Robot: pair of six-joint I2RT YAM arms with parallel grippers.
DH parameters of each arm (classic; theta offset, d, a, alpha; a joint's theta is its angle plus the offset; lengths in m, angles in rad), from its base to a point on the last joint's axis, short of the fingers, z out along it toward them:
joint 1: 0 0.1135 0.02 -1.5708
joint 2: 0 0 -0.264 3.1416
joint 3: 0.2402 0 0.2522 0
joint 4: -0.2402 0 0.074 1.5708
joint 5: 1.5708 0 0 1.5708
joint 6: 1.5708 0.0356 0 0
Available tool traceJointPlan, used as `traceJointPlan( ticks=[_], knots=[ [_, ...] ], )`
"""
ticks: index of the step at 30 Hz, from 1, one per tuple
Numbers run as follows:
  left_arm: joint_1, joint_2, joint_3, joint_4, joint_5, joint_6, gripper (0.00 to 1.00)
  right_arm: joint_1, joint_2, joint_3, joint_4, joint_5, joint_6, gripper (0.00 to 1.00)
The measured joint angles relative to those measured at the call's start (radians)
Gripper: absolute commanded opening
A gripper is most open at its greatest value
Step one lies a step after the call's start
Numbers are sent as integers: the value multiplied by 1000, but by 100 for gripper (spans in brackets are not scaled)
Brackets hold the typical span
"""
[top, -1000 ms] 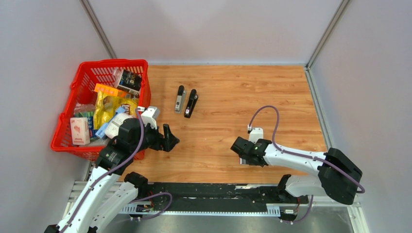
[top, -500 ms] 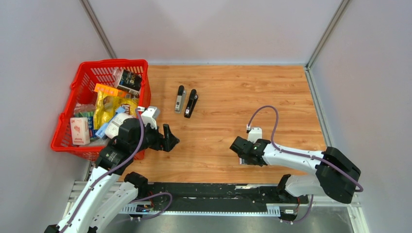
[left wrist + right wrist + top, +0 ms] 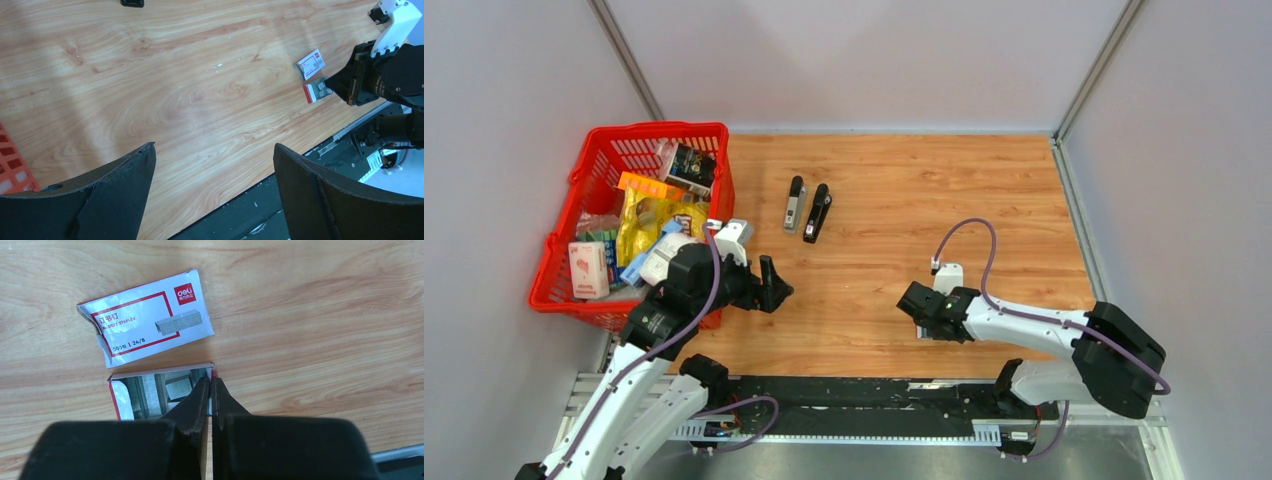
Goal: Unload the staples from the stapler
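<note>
Spanning the table (image 3: 904, 190), one stapler (image 3: 795, 203) and a second stapler (image 3: 817, 212) lie side by side, well away from both arms. The left gripper (image 3: 776, 285) hovers spread wide beside the basket (image 3: 656, 128), seemingly idle. The right gripper (image 3: 211, 382), fingers together, noses the open tray (image 3: 120, 402), where the staples (image 3: 150, 390) sit, probably their drop-off.

staplers (image 3: 795, 204) (image 3: 817, 212): 2, one grey and black, one black, side by side | staples (image 3: 176, 388): silvery, in open tray (image 3: 116, 396)

Right wrist view: right pincer (image 3: 210, 390) covers the near half of the open tray (image 3: 145, 390). The staples (image 3: 176, 389) inside are only partly seen, possibly one loose strip. Top view: tray hidden under that pincer. Left wrist view: black stapler (image 3: 132, 2) cut by top edge, red basket (image 3: 7, 172) by left edge, left pincer (image 3: 214, 146) by bottom edge.
</note>
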Motion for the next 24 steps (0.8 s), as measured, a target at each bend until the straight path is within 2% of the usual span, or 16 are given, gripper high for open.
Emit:
traceJointPlan(
  ticks=[7, 13, 24],
  knots=[
    [0, 11, 0, 2, 6, 1, 95, 0, -7, -6, 3, 1, 1, 0],
    [0, 43, -4, 16, 67, 10, 95, 0, -28, -17, 2, 2, 14, 0],
    [0, 114, -9, 39, 139, 20, 95, -33, -138, -19, -103, 9, 53, 0]
  ],
)
